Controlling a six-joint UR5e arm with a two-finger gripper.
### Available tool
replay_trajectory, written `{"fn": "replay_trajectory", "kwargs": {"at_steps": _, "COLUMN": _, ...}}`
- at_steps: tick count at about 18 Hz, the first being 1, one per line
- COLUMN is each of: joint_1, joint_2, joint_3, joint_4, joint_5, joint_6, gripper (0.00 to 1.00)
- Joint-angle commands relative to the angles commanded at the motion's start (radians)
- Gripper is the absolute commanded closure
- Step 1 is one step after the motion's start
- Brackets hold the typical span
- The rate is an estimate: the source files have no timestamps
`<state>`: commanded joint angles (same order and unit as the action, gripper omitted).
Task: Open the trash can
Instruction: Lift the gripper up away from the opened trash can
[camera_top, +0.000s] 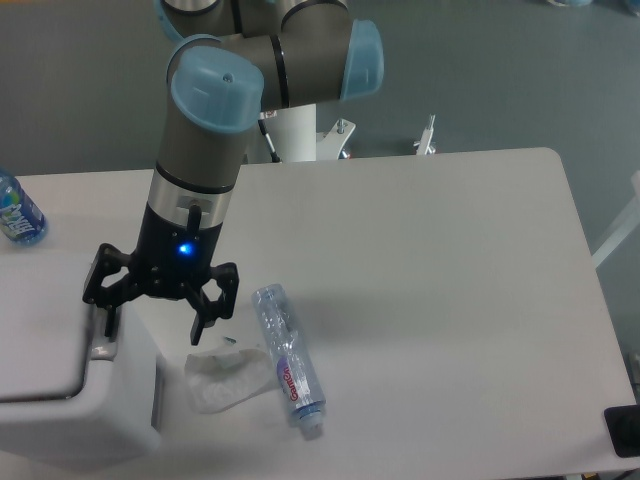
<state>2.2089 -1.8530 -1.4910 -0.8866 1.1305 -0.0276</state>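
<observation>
The black two-finger gripper (155, 312) hangs spread wide and empty, one finger on the grey rectangular push tab (100, 338) of the large boxy white plastic trash can (60, 400) directly below it; this looks like the pressing step, calling next for lifting the finger away from the opening lid. A crumpled white tissue (228, 376) and a clear plastic bottle (288, 358) lie just beyond the other finger, a blue-labelled bottle (18, 212) well off past the bin; none blocks the press.

I see a clear plastic bottle (288, 359) lying flat on the white table (450, 300), touching a crumpled white tissue (228, 377). A blue-labelled bottle (17, 212) stands at the table's far left edge.
</observation>
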Motion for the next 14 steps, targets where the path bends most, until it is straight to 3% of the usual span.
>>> {"fn": "replay_trajectory", "kwargs": {"at_steps": 6, "joint_1": 0.0, "joint_2": 0.003, "joint_3": 0.021, "joint_4": 0.002, "joint_5": 0.0, "joint_6": 0.0, "gripper": 0.0}}
{"fn": "replay_trajectory", "kwargs": {"at_steps": 9, "joint_1": 0.009, "joint_2": 0.003, "joint_3": 0.109, "joint_4": 0.014, "joint_5": 0.026, "joint_6": 0.0, "gripper": 0.0}}
{"fn": "replay_trajectory", "kwargs": {"at_steps": 12, "joint_1": 0.073, "joint_2": 0.037, "joint_3": 0.146, "joint_4": 0.014, "joint_5": 0.162, "joint_6": -0.002, "gripper": 0.0}}
{"fn": "replay_trajectory", "kwargs": {"at_steps": 14, "joint_1": 0.127, "joint_2": 0.06, "joint_3": 0.147, "joint_4": 0.014, "joint_5": 0.176, "joint_6": 0.008, "gripper": 0.0}}
